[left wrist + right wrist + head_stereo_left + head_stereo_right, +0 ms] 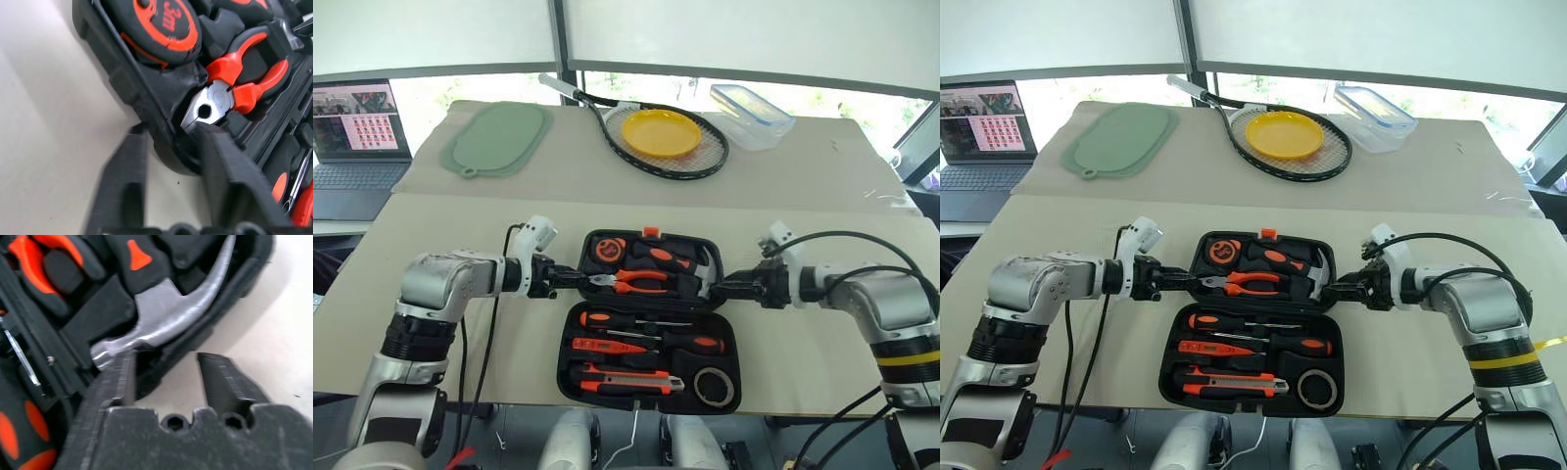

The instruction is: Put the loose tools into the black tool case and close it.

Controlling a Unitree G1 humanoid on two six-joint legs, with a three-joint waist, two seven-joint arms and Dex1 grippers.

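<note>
The black tool case (570, 377) lies open flat near the table's front edge. In its near half sit two screwdrivers (651, 320) (690, 342), a tester pen (607, 346), a utility knife (626, 380) and a tape roll (713, 386). The far half holds pliers (234, 88), a hammer (166, 318) and a tape measure (166, 24). My left gripper (576, 278) is open around the far half's left rim (168, 132), one finger inside and one outside. My right gripper (720, 287) straddles the right rim (164, 360) by the hammer head.
At the back of the table are a green mat (497, 139), a racket (705, 162) with a yellow plate (661, 132) on it, and a clear blue-rimmed box (751, 113). A laptop (357, 137) stands off the far left. The case's near edge lies close to the table's front edge.
</note>
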